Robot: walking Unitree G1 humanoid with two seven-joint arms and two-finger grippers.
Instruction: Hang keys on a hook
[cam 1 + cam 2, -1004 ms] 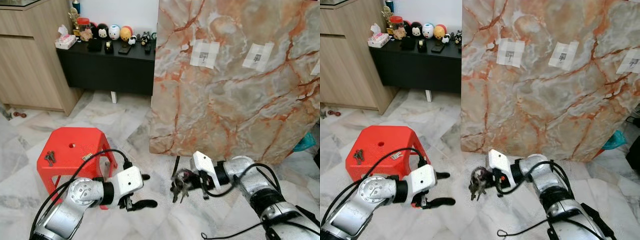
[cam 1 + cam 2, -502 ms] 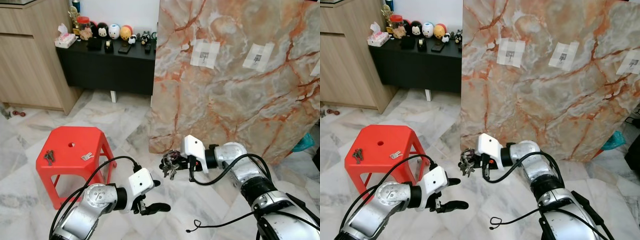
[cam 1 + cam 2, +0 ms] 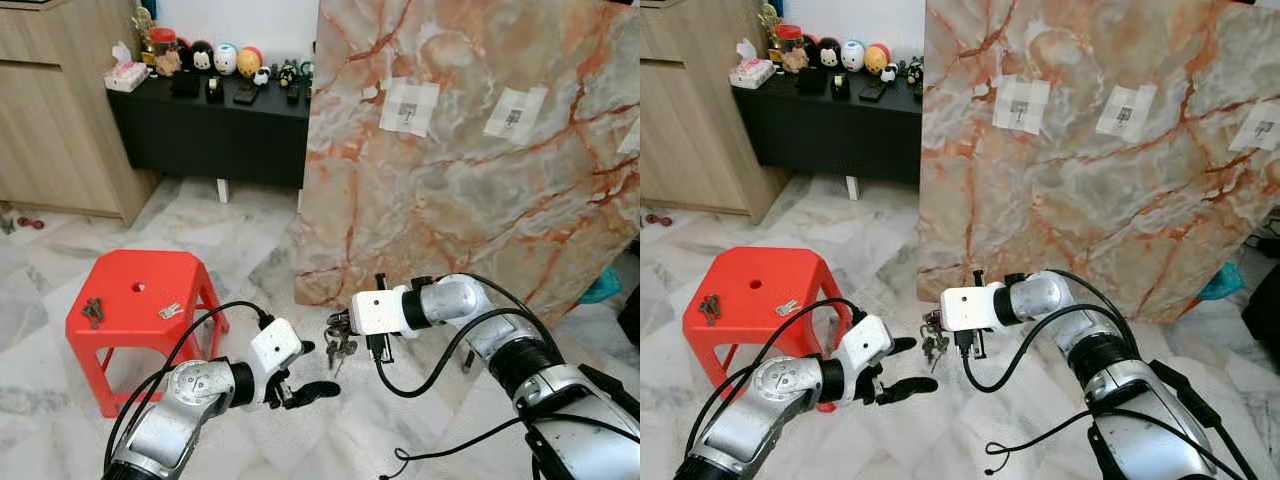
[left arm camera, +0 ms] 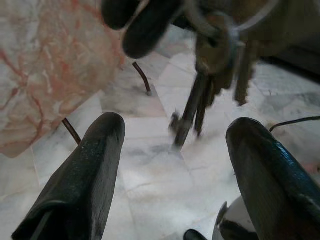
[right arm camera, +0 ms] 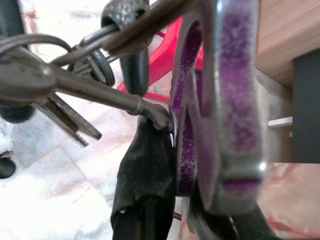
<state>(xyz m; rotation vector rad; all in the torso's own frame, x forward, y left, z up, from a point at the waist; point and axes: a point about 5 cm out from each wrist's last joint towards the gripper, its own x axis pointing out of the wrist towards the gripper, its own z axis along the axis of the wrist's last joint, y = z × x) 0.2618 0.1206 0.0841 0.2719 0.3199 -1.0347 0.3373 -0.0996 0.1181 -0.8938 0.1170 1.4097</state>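
The right gripper point(image 3: 338, 330) is clamped on a bunch of dull metal keys on a ring with a purple clip point(image 3: 339, 340), and the keys dangle below its black fingers, high over the pale marble floor tiles point(image 3: 250, 250). Just beside them the left gripper point(image 3: 300, 372) is spread wide, one black finger near the keys and the other lower, with nothing between them. In the left wrist view the keys point(image 4: 210, 75) hang above and between those two parted fingers point(image 4: 85, 170), apart from both.

Behind stands a large orange-veined marble slab point(image 3: 470, 150) leaning upright, with small taped paper squares point(image 3: 408, 107) high on its face; I cannot make out a hook on them from here. To the robot's left is a red plastic stool point(image 3: 135, 300) carrying two more small sets of keys point(image 3: 94, 312).

The step looks like a hand-over or a regrip in mid-air. To do it well, the left fingers should close on the ring or clip rather than on the loose blades, which would swing and slip. The right grip should let go only once the left is firm. Keeping the ring's loop free and facing outward matters, since that loop must later slide over a hook
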